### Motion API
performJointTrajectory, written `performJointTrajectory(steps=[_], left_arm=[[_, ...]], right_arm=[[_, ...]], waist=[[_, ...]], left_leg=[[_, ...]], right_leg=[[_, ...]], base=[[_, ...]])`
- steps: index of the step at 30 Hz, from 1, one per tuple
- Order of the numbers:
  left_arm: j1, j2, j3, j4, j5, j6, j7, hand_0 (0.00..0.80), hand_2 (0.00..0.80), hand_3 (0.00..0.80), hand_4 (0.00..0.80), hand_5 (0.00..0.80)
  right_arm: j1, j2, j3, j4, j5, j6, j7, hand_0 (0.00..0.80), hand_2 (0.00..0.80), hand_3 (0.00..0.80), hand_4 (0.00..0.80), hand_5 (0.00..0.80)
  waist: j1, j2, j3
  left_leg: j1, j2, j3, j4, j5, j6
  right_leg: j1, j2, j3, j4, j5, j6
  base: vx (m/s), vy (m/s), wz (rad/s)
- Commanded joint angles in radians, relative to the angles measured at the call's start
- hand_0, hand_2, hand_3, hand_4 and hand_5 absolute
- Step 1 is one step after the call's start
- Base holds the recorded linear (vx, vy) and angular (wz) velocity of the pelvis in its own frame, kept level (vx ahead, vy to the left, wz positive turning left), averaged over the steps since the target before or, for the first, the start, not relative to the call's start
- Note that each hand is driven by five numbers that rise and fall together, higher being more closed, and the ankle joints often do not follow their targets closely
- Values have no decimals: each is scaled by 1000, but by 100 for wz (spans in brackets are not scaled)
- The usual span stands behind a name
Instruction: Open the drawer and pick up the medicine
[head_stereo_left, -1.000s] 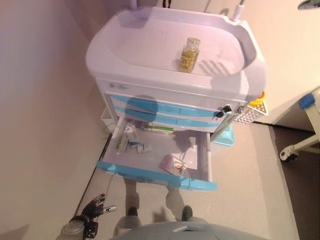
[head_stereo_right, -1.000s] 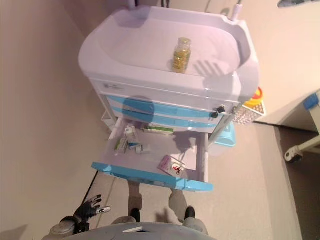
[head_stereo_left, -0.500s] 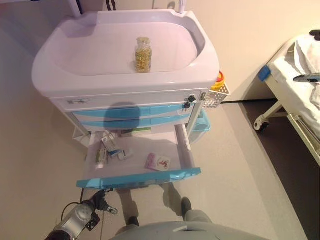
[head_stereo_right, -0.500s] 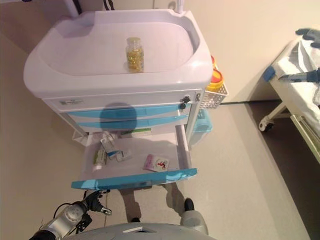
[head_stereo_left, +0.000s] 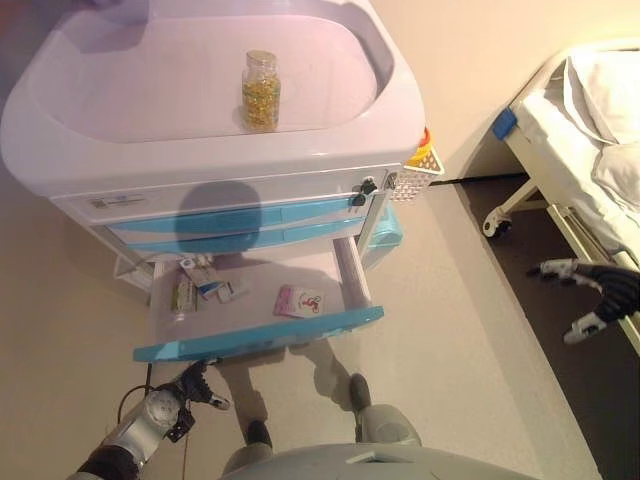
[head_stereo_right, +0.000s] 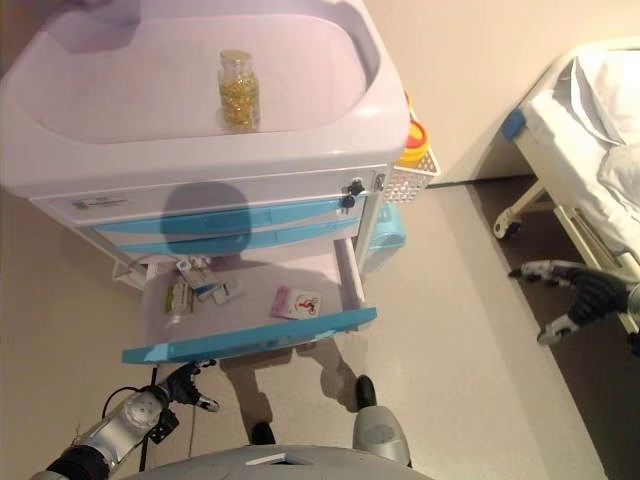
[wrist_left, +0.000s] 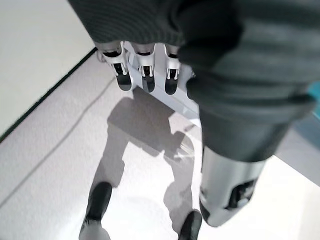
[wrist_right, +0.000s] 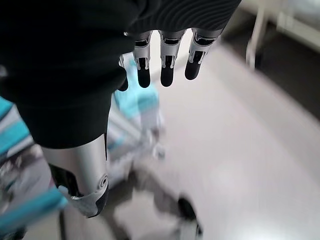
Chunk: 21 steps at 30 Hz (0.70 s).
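The white cart (head_stereo_left: 120, 150) has its lowest drawer (head_stereo_left: 260, 336), blue-fronted, pulled out. Inside lie a pink medicine packet (head_stereo_left: 299, 301) and several small boxes (head_stereo_left: 203, 280) at the drawer's left end. A bottle of yellow capsules (head_stereo_left: 260, 90) stands on the cart top. My left hand (head_stereo_left: 190, 386) hangs low, just below the drawer's left front corner, its fingers (wrist_left: 145, 75) straight and holding nothing. My right hand (head_stereo_left: 605, 288) is far out to the right by the bed, fingers (wrist_right: 167, 65) spread and empty.
A bed (head_stereo_left: 590, 130) on castors (head_stereo_left: 493, 225) stands at the right over dark floor. A white basket (head_stereo_left: 415, 172) with a yellow-lidded tub hangs on the cart's right side, above a blue bin (head_stereo_left: 390, 225). A wall runs behind the cart.
The camera has swung, shifting the whole picture. My right hand has come into view at the right. My left hand stays low below the drawer front.
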Motion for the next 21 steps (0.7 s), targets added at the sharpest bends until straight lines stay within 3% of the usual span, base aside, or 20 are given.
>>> performJointTrajectory(steps=[1,10,21], left_arm=[[-93,76,78,34,7,-50,32,0,0,0,0,0],[-251,100,-11,92,-32,-29,53,0,0,0,0,0],[-353,73,-33,156,-123,-9,96,0,0,0,0,0]], right_arm=[[-36,55,100,46,78,15,115,0,0,0,0,0],[-246,268,513,445,251,-54,181,0,0,0,0,0],[-348,435,675,486,378,-21,177,0,0,0,0,0]], waist=[[9,-23,-14],[35,-10,-11],[28,18,4]], left_leg=[[-81,28,-10,129,-26,38],[-87,25,-21,146,-21,32],[-104,17,-22,147,-12,31]], right_leg=[[-25,-23,-16,148,-30,32],[-16,-39,-42,140,-17,34],[-31,-45,-37,134,-14,39]], base=[[0,0,0],[0,0,0],[-28,29,-1]])
